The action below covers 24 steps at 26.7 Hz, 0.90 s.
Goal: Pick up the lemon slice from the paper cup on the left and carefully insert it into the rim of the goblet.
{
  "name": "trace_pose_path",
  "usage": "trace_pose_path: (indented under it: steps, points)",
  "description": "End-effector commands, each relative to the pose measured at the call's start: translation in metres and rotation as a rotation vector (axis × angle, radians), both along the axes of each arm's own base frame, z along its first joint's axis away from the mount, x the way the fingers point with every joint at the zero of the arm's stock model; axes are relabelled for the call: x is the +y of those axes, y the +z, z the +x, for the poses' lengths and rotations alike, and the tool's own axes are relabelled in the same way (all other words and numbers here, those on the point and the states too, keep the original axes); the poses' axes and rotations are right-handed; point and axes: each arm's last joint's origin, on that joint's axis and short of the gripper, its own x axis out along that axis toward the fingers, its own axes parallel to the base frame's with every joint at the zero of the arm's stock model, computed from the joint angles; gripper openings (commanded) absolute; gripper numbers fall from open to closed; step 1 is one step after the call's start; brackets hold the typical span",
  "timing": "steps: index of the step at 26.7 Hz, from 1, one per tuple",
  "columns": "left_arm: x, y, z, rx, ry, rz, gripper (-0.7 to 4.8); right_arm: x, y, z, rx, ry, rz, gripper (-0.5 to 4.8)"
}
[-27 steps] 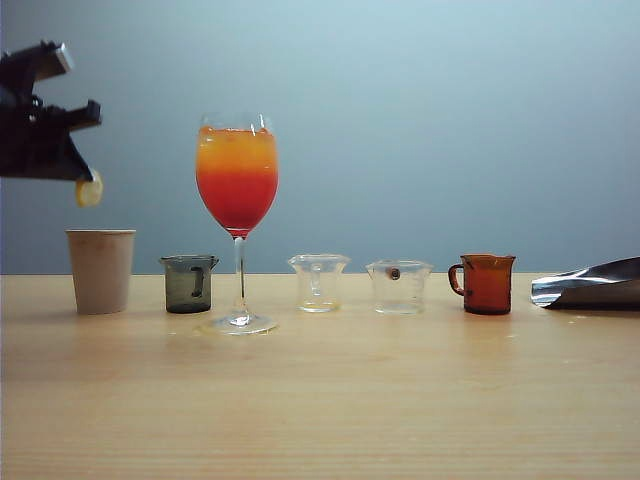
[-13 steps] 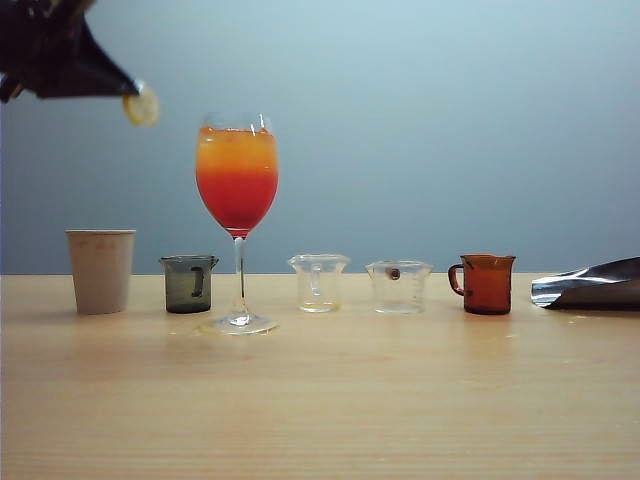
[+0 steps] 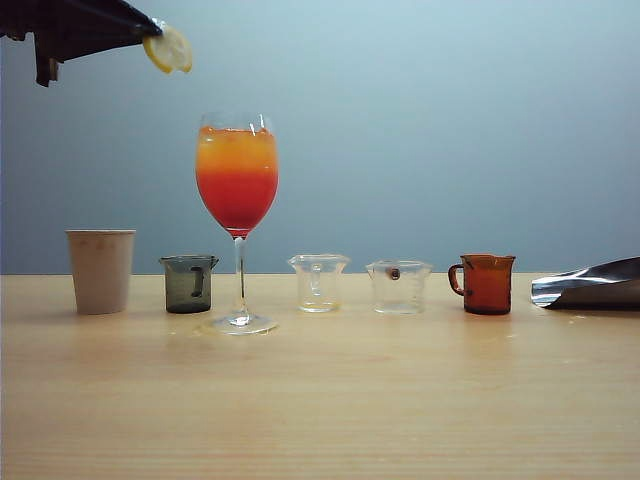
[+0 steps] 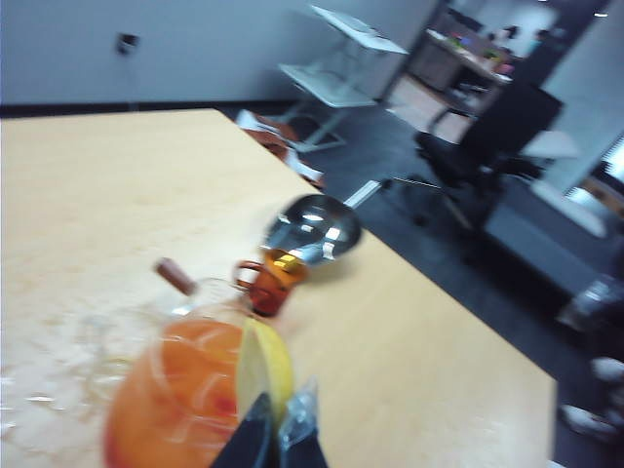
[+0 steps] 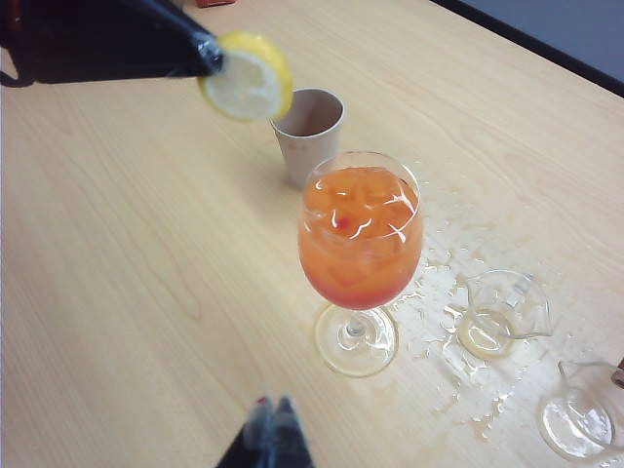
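One lemon slice (image 3: 168,49) hangs pinched by its edge in the left gripper (image 3: 148,38), high above the counter (image 3: 320,400), just left of and above the goblet (image 3: 237,180) and well right of the paper cup (image 3: 100,270). Thin, wet and floppy, it likely tears easily, so the rind is the place to grip. The top-heavy goblet looks fragile. The right gripper (image 5: 272,414), pressed together and empty, hovers near the goblet.

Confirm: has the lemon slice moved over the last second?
Yes. Held in the left gripper, the lemon slice has risen and shifted right, from just above the paper cup to above and left of the goblet rim.
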Motion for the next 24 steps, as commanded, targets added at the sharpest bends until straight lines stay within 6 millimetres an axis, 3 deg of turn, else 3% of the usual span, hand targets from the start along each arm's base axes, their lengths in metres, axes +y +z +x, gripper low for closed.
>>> trace_pose_path:
  steps: [1, 10, 17, 24]
  points:
    - [-0.003, 0.003, -0.003, -0.006, -0.064, -0.014, -0.06, -0.003, 0.008, -0.004, -0.002, 0.01, -0.002, -0.04]
    - [-0.019, 0.009, -0.003, -0.064, 0.058, 0.052, -0.06, -0.005, 0.009, -0.009, 0.037, 0.017, -0.041, -0.04]
    - [-0.019, 0.021, -0.007, -0.056, 0.059, 0.202, -0.06, -0.004, 0.01, -0.009, 0.037, 0.032, -0.031, -0.04]
    - [-0.019, 0.03, -0.007, -0.075, 0.077, 0.236, -0.06, -0.002, 0.011, -0.008, 0.028, 0.038, -0.018, -0.04]
